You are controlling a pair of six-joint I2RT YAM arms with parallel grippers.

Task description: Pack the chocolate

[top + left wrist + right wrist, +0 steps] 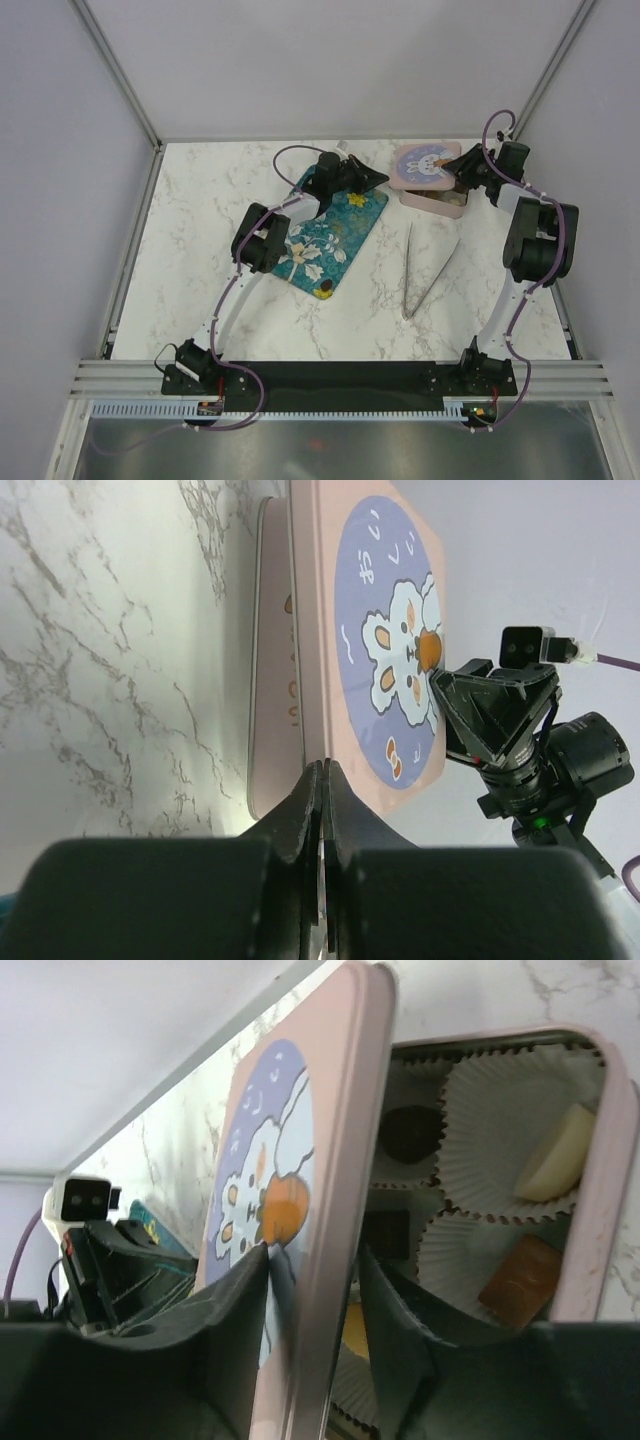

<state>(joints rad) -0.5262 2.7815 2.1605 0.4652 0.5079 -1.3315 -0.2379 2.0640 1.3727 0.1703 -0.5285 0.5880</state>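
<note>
A pink tin (pixel 437 201) stands at the back right of the table. Chocolates lie in its paper cups: a dark one (pixel 410 1132), a pale one (pixel 555 1155) and a caramel-brown one (pixel 518 1278). The tin's bunny-printed lid (pixel 330 1160) is tilted up over it. My right gripper (pixel 315 1252) is closing on the lid's edge, one finger on the printed face and one on the inside. One brown chocolate (pixel 325 291) lies at the near end of the teal flowered tray (pixel 335 235). My left gripper (pixel 322 766) is shut and empty, pointing at the lid (pixel 380 630) from the tray's far end.
Metal tongs (pixel 420 270) lie on the marble between the tray and the right arm. White walls and aluminium posts close in the table at the back and sides. The right arm's wrist (pixel 520 740) shows just past the lid in the left wrist view.
</note>
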